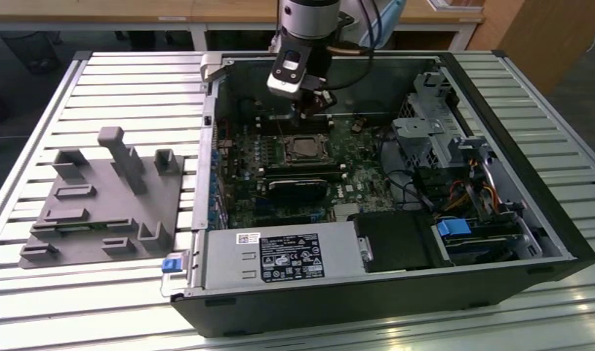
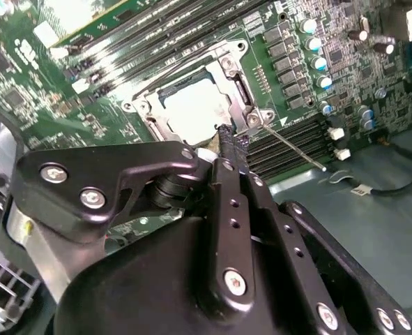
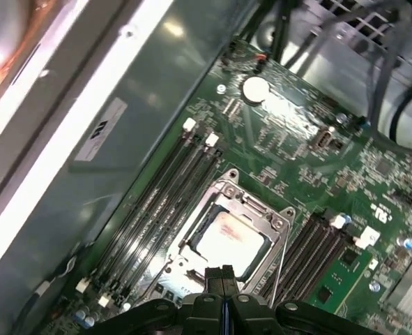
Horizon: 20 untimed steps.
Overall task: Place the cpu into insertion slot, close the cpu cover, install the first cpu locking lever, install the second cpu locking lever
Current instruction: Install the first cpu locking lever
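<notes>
The cpu (image 3: 226,234) lies flat in the insertion slot (image 3: 192,259), its pale top showing through the cut-out of the cpu cover (image 3: 251,206), which appears to be folded down over it. Along one side of the socket a thin wire locking lever (image 2: 293,145) stands out at an angle over the long black memory slots (image 2: 157,28); it looks unlatched, though whether the lever on the other side is hooked cannot be told. The claw (image 2: 230,139) hangs just above the socket's edge, close to that lever's hinge end, its two fingers clenched together on nothing. The work therefore seems to stand at the lever stage, with chip and cover already placed. To do this step well, the closed fingertips should bear on the lever's bent handle rather than on the frame or the chip, push down and sideways in one smooth arc so the wire slips under its catch, and stay clear of the memory slots and the small capacitors beside them. In the exterior view the green motherboard (image 1: 241,157) sits inside the open computer case (image 1: 531,241), near its far wall, and a grey fixture (image 1: 102,197) rests on the slatted worktop (image 1: 102,80) at the exterior view's left.
</notes>
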### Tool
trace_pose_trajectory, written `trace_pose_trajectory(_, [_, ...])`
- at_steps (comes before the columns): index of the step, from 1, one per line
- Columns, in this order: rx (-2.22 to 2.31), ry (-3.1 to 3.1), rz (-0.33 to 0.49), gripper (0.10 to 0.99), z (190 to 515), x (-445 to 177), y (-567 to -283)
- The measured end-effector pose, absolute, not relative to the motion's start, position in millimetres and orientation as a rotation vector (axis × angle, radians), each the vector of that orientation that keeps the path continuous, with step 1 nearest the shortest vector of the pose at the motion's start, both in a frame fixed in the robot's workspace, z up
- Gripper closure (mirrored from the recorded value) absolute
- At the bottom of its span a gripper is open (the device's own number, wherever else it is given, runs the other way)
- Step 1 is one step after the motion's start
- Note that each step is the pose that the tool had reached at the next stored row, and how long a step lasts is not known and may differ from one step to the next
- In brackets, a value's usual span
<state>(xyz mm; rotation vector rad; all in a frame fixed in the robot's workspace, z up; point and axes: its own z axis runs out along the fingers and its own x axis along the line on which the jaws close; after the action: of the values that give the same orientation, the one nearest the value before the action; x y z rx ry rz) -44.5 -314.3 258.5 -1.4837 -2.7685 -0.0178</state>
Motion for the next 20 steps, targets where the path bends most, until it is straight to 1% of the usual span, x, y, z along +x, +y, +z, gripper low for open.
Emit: trace_pose_trajectory(20, [-0.969,-2.984,-0.022,0.965,257.2,-44.5,-314.3])
